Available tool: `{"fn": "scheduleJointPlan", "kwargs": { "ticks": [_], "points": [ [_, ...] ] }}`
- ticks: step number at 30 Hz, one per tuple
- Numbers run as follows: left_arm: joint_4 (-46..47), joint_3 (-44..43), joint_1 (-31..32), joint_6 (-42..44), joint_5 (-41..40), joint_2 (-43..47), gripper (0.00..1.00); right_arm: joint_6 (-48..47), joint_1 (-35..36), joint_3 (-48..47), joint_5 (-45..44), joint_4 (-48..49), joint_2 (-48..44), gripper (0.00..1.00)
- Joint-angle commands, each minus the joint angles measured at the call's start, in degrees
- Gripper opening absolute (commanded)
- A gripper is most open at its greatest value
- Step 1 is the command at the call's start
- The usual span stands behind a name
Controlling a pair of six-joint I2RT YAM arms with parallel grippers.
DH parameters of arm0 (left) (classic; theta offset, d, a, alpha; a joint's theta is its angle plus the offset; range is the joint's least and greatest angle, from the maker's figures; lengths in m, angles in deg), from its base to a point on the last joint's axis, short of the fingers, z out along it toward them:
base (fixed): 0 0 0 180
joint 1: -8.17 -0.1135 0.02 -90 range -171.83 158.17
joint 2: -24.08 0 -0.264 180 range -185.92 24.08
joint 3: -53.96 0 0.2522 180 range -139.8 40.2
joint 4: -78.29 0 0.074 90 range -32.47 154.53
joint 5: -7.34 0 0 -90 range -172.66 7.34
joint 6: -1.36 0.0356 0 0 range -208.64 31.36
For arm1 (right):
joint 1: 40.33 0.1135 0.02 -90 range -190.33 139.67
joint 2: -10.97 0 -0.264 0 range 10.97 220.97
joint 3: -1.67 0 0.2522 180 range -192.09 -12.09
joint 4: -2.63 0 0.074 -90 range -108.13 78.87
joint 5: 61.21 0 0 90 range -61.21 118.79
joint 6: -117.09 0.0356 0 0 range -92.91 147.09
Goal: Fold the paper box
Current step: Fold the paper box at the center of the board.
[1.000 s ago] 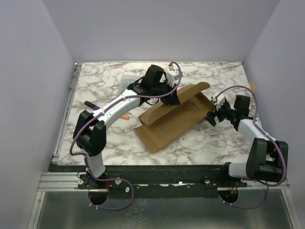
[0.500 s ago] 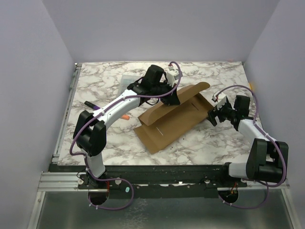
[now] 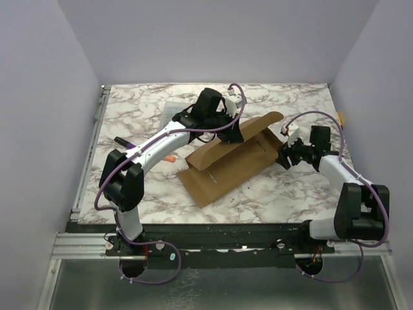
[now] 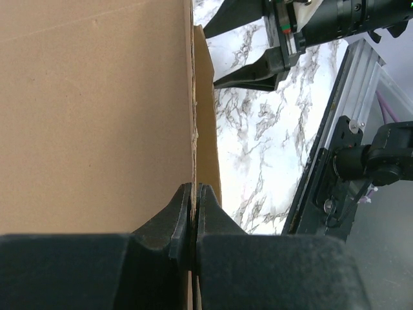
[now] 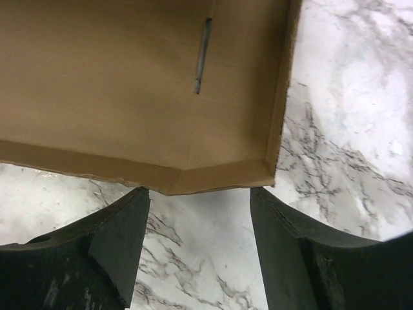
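The paper box (image 3: 229, 161) is a brown cardboard sheet lying slantwise on the marble table, its far flap raised. My left gripper (image 3: 233, 134) is shut on the raised flap's edge; in the left wrist view the jaws pinch the thin cardboard edge (image 4: 193, 129) at the gripper (image 4: 194, 194). My right gripper (image 3: 285, 157) is open at the box's right end. In the right wrist view its fingers (image 5: 116, 226) straddle bare marble at the box's folded end flap (image 5: 213, 175), their tips touching it. A slit (image 5: 203, 55) shows in the panel.
A clear plastic case (image 3: 175, 108) sits behind the left arm at the back left. A small orange item (image 3: 169, 158) lies left of the box. The table's metal rail (image 4: 329, 155) runs along the near edge.
My right gripper has moved left and a little away from me, closer to the box's right end. The box has shifted slightly left. My left gripper keeps its hold on the flap.
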Motion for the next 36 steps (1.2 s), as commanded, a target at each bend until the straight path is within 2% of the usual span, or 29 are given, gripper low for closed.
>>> {"fn": "scheduleJointPlan", "kwargs": {
  "ticks": [1,14,27,29,34,36],
  "points": [
    [-0.3,-0.6,0.0,-0.5,2.0,0.3,0.00,1.4,1.8,-2.6,1.5,-3.5,2.7,0.69],
    [0.3,-0.9,-0.1,-1.2,3.4,0.4,0.00,3.6,2.2,-5.9,8.9,-6.4,8.6,0.77],
    [8.9,0.7,-1.7,-9.5,11.1,0.9,0.00,-5.7,2.2,-5.1,16.6,-6.8,10.3,0.82],
    [9.2,0.7,-1.9,-9.9,11.2,0.7,0.00,-6.9,2.2,-5.7,16.6,-7.4,11.4,0.80],
    [9.3,1.2,-2.6,-10.0,10.9,0.7,0.00,-14.2,2.2,-6.5,16.9,-11.2,12.4,0.64],
    [9.3,1.6,-2.9,-9.9,10.9,0.7,0.00,-18.5,2.2,-6.2,17.1,-13.2,11.9,0.62]
  ]
}}
